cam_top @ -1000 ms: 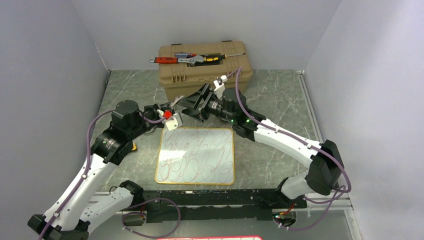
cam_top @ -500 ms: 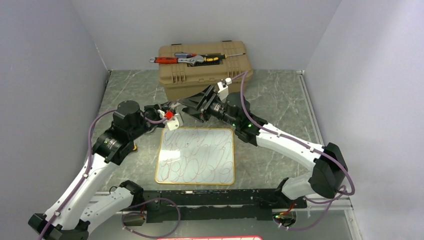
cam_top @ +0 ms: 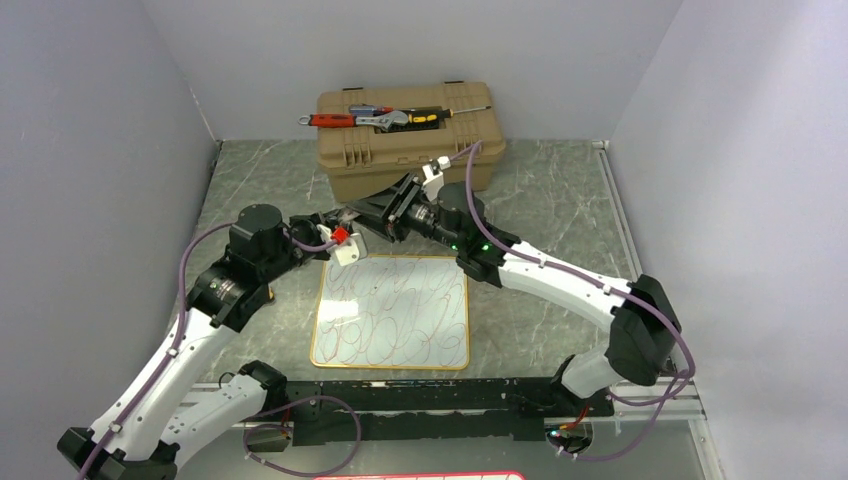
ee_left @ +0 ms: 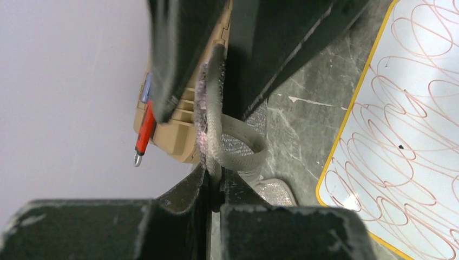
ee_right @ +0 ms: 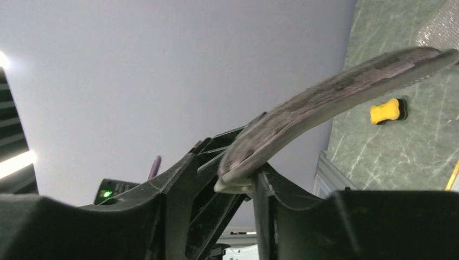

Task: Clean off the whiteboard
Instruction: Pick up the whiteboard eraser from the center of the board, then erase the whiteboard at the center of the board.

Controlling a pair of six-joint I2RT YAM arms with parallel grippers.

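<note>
A limp grey cloth strip (ee_left: pixel 215 122), stained purple, is pinched between the closed jaws of the left gripper (ee_left: pixel 214 187). It is looped up into the right gripper (ee_right: pixel 235 189), whose jaws are set part-way apart around its other end; whether it is clamped there cannot be told. The glossy white rectangular whiteboard (cam_top: pixel 392 312), yellow-rimmed and covered with reddish scribbles, is laid flat on the grey-green marbled table (cam_top: pixel 560 180), just below and nearward of both sets of jaws. A tan plastic toolbox (cam_top: pixel 400 155) is seen just beyond them.

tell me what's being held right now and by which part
The left gripper pinches a grey cloth by one end. The right gripper straddles its other end; whether it grips cannot be told.
</note>
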